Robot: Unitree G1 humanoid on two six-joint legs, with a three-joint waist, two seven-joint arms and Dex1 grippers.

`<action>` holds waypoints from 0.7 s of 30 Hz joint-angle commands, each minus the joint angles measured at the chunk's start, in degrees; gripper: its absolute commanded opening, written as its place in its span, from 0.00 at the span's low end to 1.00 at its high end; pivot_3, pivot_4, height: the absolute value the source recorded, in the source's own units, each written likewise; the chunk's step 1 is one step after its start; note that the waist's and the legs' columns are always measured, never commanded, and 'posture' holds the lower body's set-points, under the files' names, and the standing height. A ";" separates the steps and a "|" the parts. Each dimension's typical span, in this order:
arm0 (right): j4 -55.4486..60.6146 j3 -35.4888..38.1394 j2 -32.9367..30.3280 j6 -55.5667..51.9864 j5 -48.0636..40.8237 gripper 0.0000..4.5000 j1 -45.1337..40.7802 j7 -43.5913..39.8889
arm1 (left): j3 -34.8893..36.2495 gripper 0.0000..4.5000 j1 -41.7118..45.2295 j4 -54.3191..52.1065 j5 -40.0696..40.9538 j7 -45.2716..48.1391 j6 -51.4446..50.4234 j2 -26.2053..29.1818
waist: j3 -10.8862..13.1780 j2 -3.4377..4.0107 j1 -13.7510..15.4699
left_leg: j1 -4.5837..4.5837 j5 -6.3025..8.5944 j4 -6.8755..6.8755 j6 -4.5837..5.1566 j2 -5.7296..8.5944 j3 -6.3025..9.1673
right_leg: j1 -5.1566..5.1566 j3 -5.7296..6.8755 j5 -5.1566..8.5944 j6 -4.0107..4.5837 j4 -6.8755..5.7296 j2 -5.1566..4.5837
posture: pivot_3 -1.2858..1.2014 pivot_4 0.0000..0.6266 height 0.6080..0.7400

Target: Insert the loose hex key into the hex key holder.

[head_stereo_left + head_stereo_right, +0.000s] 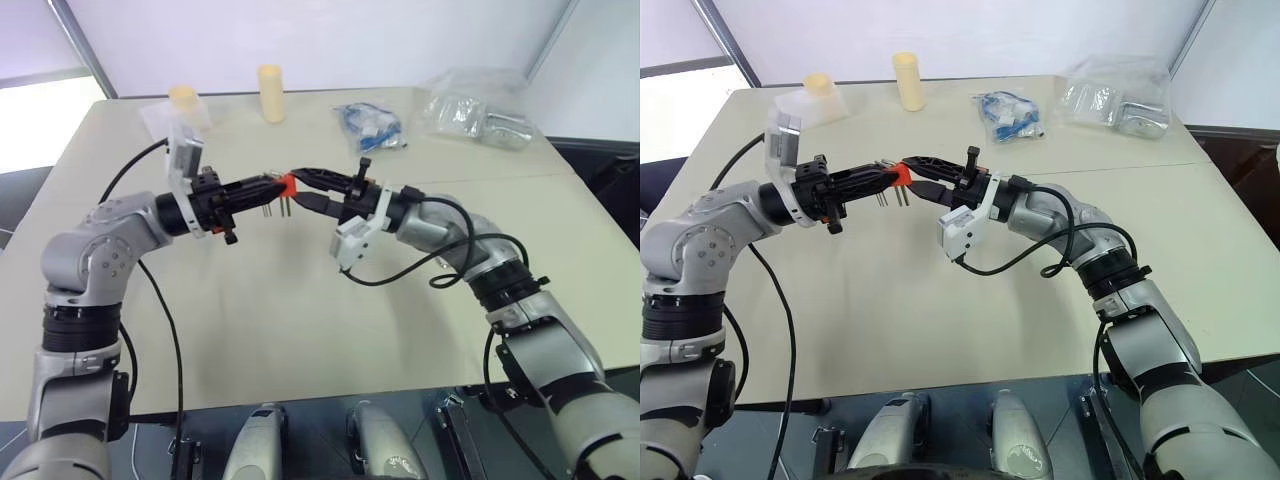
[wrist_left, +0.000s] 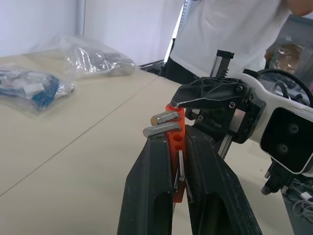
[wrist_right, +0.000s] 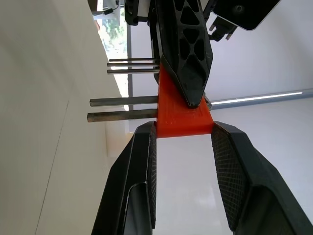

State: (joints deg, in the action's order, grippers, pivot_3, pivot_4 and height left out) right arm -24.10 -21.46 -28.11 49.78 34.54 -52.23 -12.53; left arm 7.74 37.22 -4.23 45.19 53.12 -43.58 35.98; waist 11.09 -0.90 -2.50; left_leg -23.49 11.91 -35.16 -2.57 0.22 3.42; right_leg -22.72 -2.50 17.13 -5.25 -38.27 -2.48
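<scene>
The hex key holder (image 1: pixel 288 184), a small red-orange block, hangs in the air above the middle of the beige table (image 1: pixel 300 330). Several thin dark keys (image 3: pixel 122 101) stick out of it. My left gripper (image 1: pixel 279 185) comes from the left and is shut on the block's flat sides (image 2: pixel 176 140). My right gripper (image 1: pixel 301 189) comes from the right and is shut on its two ends (image 3: pixel 183 120). The two pairs of fingers cross at the block. I cannot tell the loose hex key apart from the keys in the block.
At the back of the table stand two pale yellow cylinders (image 1: pixel 271 92) (image 1: pixel 184 98), a blue-filled plastic bag (image 1: pixel 370 125) and a clear plastic bag (image 1: pixel 480 110). A person in a white shirt (image 2: pixel 230 24) stands beyond the table's right side.
</scene>
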 commanded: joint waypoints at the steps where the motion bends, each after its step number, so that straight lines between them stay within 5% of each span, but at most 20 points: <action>1: 0.89 1.38 -0.27 0.48 -2.26 0.24 -1.74 -0.57 | 1.82 0.01 0.20 -0.71 0.13 -0.60 0.13 0.65 | 0.00 0.00 0.00 | 0.00 0.00 0.00 0.00 0.00 0.00 | 0.00 0.00 0.00 0.00 0.00 0.00 | 0.52 0.24 1.00; 3: 0.97 1.26 -0.22 0.33 -2.70 0.24 -1.73 -1.28 | 1.81 0.01 0.27 -0.63 0.10 -0.55 0.15 0.70 | 0.00 0.00 0.00 | 0.00 0.00 0.00 0.00 0.00 0.00 | 0.00 0.00 0.00 0.00 0.00 0.00 | 0.52 0.24 1.00; 10: 1.62 0.91 -0.20 -0.56 -4.03 0.99 -1.13 -3.92 | 1.59 0.00 0.07 -0.90 0.00 -0.44 0.07 1.06 | 0.00 0.00 0.00 | 0.00 0.00 0.00 0.00 0.00 0.00 | 0.00 0.00 0.00 0.00 0.00 0.00 | 0.52 0.24 1.00; 16: 1.78 1.28 -2.09 -5.10 -6.82 0.99 -0.08 -10.97 | 1.36 0.00 -0.09 -1.22 -0.23 -0.24 0.20 1.34 | 0.00 0.00 0.01 | 0.00 0.00 0.00 0.00 0.00 0.00 | 0.00 0.00 0.00 0.00 0.00 0.00 | 0.52 0.24 1.00; 21: 4.12 7.01 -3.73 -34.09 -22.21 0.99 0.71 -29.77 | 0.26 0.00 -0.56 -1.94 -1.64 0.80 1.29 2.22 | 0.00 0.00 0.19 | 0.00 0.00 -0.05 0.00 0.00 0.00 | 0.06 0.02 0.00 0.00 0.00 -0.02 | 0.52 0.24 1.00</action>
State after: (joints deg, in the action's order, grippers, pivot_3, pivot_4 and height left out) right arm -22.91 -18.09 -30.88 24.71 18.33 -50.84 -37.03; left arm 7.65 36.66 -4.31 44.11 53.12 -43.38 37.48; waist 11.09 -0.90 -2.31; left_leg -23.49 11.91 -35.22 -2.57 0.22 3.43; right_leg -22.65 -2.48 17.13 -5.25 -38.27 -2.51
